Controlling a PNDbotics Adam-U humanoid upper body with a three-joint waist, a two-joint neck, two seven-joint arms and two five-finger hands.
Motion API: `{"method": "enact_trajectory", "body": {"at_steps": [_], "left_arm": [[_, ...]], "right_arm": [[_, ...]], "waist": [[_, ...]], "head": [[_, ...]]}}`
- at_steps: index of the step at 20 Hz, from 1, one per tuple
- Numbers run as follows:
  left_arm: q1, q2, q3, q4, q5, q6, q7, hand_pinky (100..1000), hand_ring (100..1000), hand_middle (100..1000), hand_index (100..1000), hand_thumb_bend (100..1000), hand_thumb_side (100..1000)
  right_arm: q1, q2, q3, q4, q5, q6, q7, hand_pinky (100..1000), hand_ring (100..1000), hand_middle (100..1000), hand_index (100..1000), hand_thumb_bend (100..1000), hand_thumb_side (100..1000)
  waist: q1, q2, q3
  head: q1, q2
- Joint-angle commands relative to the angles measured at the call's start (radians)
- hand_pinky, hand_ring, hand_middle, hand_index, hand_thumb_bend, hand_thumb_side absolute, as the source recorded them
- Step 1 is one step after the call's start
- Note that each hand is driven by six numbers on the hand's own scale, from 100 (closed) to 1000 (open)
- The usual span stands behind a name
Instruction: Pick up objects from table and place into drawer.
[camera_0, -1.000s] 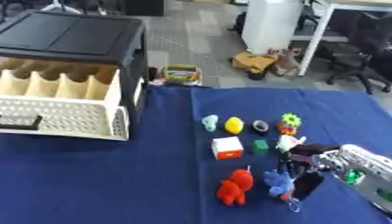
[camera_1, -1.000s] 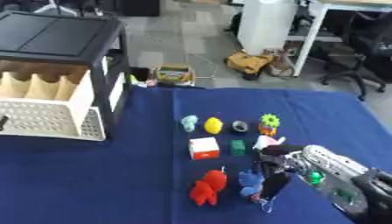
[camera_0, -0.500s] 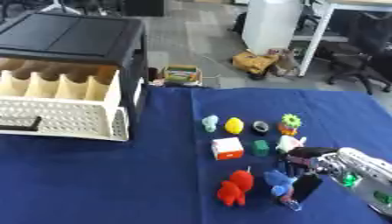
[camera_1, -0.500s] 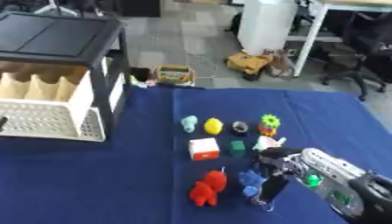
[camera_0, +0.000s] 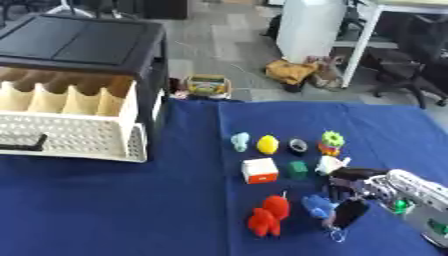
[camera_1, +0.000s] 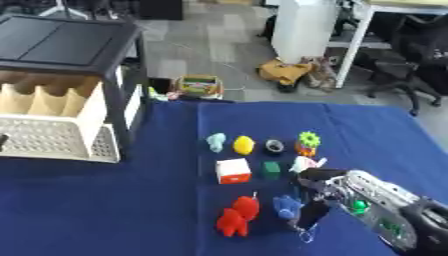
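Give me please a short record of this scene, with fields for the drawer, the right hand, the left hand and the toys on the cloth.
drawer: white drawer pulled open from the black cabinet, at the left
right hand: right hand low over the blue cloth, fingers curled beside the blue toy
left hand: not in view
toys: red toy, white and red cube, green cube, yellow toy

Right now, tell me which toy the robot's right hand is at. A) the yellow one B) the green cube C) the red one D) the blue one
D: the right hand reaches in from the lower right, its fingers down at the blue toy, next to the red toy.
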Motion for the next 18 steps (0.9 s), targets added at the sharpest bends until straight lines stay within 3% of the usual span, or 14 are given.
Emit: {"method": "enact_trajectory", "body": {"at_steps": [1,8,14,18], "left_arm": [[-0.01,0.011,0.014,-0.014,0.0,0.003,-0.002,567,464,587,790,100,1000],[-0.01,0.006,0.015,-0.014,-0.001,0.009,-0.004,559,464,586,785,100,1000],[-0.01,0.006,0.015,-0.014,0.001,0.01,-0.001,558,464,585,782,100,1000],[-0.011,0.002,0.015,-0.014,0.001,0.016,0.0,557,463,584,776,100,1000]], "right_arm": [[-0.006,-0.034,-0.017,-0.011,0.008,0.008,-0.01,654,708,572,782,287,397],[-0.007,-0.031,-0.013,-0.001,0.012,0.012,-0.007,641,691,553,733,260,345],[-0.008,-0.025,-0.015,0.008,0.008,0.018,-0.013,615,657,511,695,160,337],[-0.009,-0.028,-0.017,0.007,0.007,0.029,-0.028,604,643,503,687,100,284]], "waist": [[0.003,-0.012,0.0],[0.003,-0.012,0.001],[0.003,-0.012,0.001],[0.002,-0.012,0.001]], "head": [[-0.002,-0.008],[-0.005,-0.01],[-0.006,-0.012],[-0.006,-0.013]]}}
